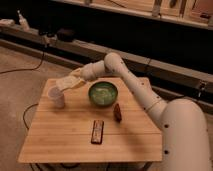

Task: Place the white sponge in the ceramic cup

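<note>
The white sponge (64, 83) is an off-white flat block held in the air, tilted, just above and right of the ceramic cup (56, 97). The cup is a small white one standing upright near the left edge of the wooden table (75, 142). My gripper (75, 79) reaches in from the right at the end of the long white arm (131, 80) and is shut on the sponge's right end. The sponge's lower left corner hangs close over the cup's rim.
A wide green bowl (103, 93) stands at the table's middle back, right of the cup and under the arm. A black remote-like bar (97, 131) lies toward the front, and a small brown object (117, 112) to its right. Shelving runs along the back.
</note>
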You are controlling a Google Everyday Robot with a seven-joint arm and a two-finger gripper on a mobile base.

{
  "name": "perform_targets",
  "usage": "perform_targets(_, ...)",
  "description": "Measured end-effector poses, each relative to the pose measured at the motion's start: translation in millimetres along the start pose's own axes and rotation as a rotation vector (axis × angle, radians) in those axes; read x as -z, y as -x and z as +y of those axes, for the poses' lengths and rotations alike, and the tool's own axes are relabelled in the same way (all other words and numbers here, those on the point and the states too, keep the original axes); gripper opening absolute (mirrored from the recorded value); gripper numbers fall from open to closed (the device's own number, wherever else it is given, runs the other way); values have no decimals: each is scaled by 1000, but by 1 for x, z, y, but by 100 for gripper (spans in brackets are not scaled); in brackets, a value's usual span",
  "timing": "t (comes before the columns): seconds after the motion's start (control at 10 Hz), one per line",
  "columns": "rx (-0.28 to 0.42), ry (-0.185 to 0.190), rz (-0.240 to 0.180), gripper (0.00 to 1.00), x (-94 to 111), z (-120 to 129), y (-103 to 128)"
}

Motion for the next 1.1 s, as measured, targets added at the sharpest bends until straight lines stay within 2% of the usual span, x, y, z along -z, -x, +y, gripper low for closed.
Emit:
perform_targets(0.4, -17, 62, 41, 0, -16, -12, 2)
perform_targets(0.6, -28, 79, 50, 0, -21, -14, -1)
perform_targets(0.9, -43, 83, 67, 0, -18, -16, -13)
perform_targets(1.1, -49, 110, 84, 0, -26, -12, -21)
